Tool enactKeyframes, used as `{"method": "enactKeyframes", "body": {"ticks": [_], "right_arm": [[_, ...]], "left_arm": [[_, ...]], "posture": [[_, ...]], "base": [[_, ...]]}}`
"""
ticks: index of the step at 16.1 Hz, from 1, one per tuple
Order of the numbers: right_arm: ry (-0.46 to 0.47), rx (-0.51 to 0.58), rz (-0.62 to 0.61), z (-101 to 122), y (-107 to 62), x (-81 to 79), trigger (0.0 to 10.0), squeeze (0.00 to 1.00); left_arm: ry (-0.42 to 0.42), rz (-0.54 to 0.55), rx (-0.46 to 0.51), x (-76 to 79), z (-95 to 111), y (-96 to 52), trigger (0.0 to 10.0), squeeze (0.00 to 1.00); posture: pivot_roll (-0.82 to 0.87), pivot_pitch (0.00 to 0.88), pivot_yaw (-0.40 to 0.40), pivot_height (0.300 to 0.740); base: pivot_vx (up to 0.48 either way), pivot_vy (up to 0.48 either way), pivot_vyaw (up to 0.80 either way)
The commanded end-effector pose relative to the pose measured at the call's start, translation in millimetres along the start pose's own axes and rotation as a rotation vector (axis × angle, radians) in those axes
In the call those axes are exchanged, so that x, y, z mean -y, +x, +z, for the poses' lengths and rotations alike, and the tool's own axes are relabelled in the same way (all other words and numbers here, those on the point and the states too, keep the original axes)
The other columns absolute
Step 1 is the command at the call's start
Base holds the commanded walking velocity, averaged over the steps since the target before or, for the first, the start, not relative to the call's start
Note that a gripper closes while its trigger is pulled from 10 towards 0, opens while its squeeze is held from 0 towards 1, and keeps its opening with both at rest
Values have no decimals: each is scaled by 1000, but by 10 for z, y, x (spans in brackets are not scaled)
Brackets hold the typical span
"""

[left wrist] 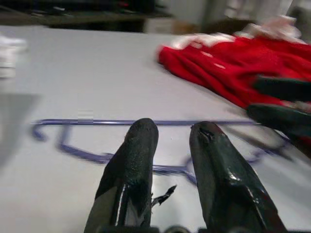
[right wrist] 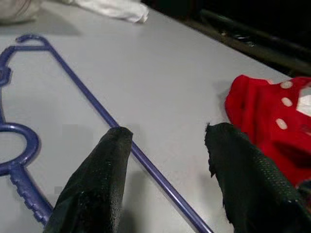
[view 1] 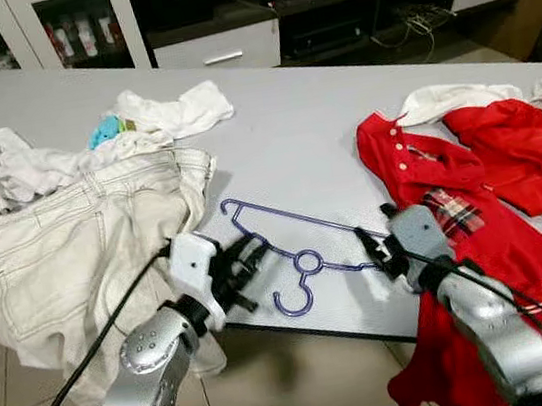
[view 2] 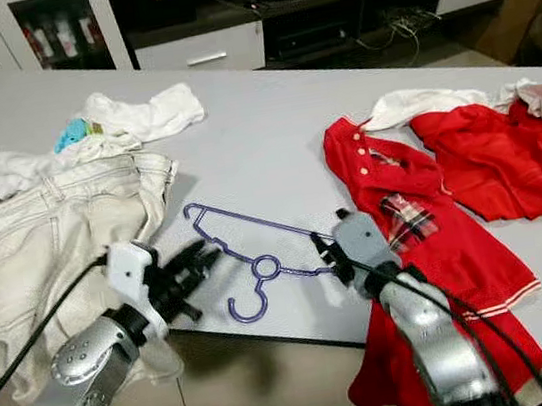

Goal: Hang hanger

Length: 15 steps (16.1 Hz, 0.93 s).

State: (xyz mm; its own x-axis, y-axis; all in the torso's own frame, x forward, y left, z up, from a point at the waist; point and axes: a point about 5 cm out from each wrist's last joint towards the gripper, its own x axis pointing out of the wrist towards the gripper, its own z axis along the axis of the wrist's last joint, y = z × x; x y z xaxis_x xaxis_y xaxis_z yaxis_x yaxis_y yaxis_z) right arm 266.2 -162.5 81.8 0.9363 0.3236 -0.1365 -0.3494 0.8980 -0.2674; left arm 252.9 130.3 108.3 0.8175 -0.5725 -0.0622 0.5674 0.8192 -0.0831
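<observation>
Reaching in over the table's (view 1: 291, 129) near edge, both arms flank the purple hanger (view 1: 292, 245), hook toward that edge, bar running left-right. Left gripper (left wrist: 172, 145) hovers narrowly parted above it. Right gripper (right wrist: 167, 145) straddles its bar, spread wide.

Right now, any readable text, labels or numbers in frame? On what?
None readable.
Bottles in the cabinet: labels too small and blurred to read.
Hanger, red shirt, jeans: no print or tag visible.
Left gripper and right gripper: no markings visible.
</observation>
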Motion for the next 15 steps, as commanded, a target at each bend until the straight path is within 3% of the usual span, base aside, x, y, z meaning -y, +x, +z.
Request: {"method": "enactKeyframes", "body": {"ticks": [1, 5, 8, 12, 15], "right_arm": [[-4, 63, -70, 84, -41, 89, 10000, 0], [-15, 73, -31, 49, -129, 32, 10000, 0], [-40, 45, 41, 3, -134, -52, 10000, 0], [-45, 77, 172, 181, 51, -223, 10000, 0], [-45, 43, 236, 186, 188, -280, 10000, 0]], "left_arm": [[-9, 59, -15, -42, -50, -11, 10000, 0], [-12, 40, -34, 13, -103, 0, 10000, 0], [67, 12, -71, 33, -142, -8, 10000, 0], [177, 6, -121, -67, -149, 29, 10000, 0], [223, -20, -134, -100, -138, 59, 10000, 0]], "posture": [[-52, 0, 11, 740], [-59, 0, 11, 740], [-57, 0, 8, 740], [-44, 0, -6, 740], [-41, 0, -6, 740]], "base": [[0, 0, 0], [0, 0, 0], [0, 0, 0], [0, 0, 0], [0, 0, 0]]}}
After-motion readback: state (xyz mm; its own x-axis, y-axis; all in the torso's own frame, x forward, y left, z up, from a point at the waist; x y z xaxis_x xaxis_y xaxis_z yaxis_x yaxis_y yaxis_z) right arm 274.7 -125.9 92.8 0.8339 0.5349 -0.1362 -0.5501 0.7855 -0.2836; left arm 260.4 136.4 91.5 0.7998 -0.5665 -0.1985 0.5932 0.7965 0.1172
